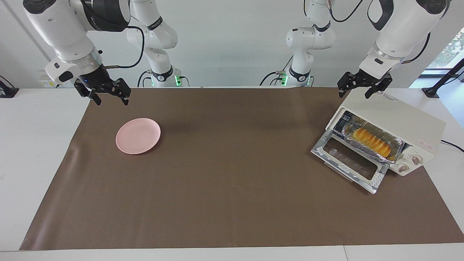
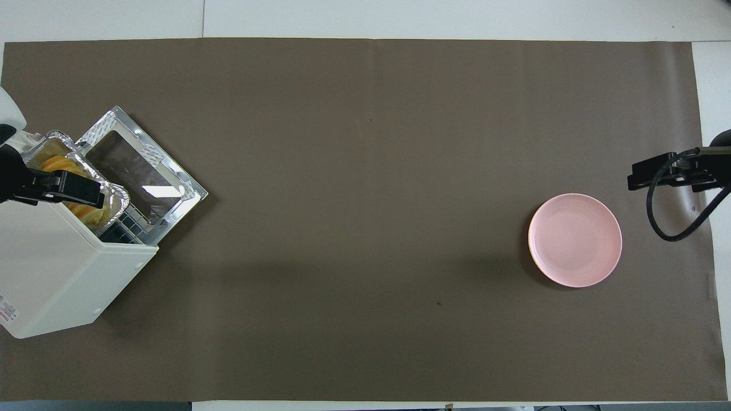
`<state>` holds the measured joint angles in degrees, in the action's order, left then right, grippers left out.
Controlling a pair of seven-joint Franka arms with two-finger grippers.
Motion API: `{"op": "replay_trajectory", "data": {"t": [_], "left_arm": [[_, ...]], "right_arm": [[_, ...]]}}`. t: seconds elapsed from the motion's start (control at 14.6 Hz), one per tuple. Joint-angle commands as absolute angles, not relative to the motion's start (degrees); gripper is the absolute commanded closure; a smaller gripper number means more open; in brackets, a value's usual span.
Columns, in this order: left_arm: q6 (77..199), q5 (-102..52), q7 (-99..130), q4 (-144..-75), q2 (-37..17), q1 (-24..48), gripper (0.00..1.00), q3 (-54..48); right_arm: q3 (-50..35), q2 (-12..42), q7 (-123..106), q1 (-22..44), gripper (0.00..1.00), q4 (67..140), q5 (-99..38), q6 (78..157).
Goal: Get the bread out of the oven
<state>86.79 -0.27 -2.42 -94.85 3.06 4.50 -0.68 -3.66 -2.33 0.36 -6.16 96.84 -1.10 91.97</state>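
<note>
The cream-white oven (image 1: 398,116) (image 2: 57,274) stands at the left arm's end of the table. Its glass door (image 1: 349,161) (image 2: 140,171) is folded down open. Inside, the yellow-orange ridged bread (image 1: 373,141) (image 2: 54,164) lies in a crinkled foil tray (image 1: 393,151) (image 2: 117,197) on the rack. My left gripper (image 1: 354,95) hangs open high above the oven's open front, touching nothing. In the overhead view it covers part of the bread. My right gripper (image 1: 112,101) waits open and empty in the air, over the mat close to the pink plate.
A pink plate (image 1: 137,135) (image 2: 574,240) lies empty on the brown mat (image 1: 232,188) toward the right arm's end. The oven's two knobs (image 1: 409,163) sit beside the door opening. A black cable (image 1: 453,145) runs from the oven.
</note>
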Motion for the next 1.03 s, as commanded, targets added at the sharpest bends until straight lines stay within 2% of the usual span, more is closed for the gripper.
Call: {"op": "replay_trajectory", "data": {"t": [0.0, 0.48, 0.62, 0.96], "left_arm": [[87.5, 0.1, -3.1, -95.5, 4.0, 4.0, 0.00, -1.1], [88.9, 0.3, -2.4, -95.5, 2.6, 4.3, 0.00, -0.8], [89.9, 0.8, 1.7, -94.4, 0.2, 4.6, 0.00, -0.7], [91.1, 1.8, 8.0, -87.6, -9.6, 5.4, 0.00, -0.8]], "right_arm": [[-4.0, -3.8, -1.1, -6.8, 0.00, 98.4, -1.8, 92.2], [-4.0, -3.8, -1.1, -6.8, 0.00, 98.4, -1.8, 92.2], [-4.0, -3.8, -1.1, -6.8, 0.00, 98.4, -1.8, 92.2], [-4.0, -3.8, -1.1, -6.8, 0.00, 98.4, -1.8, 92.2]]}}
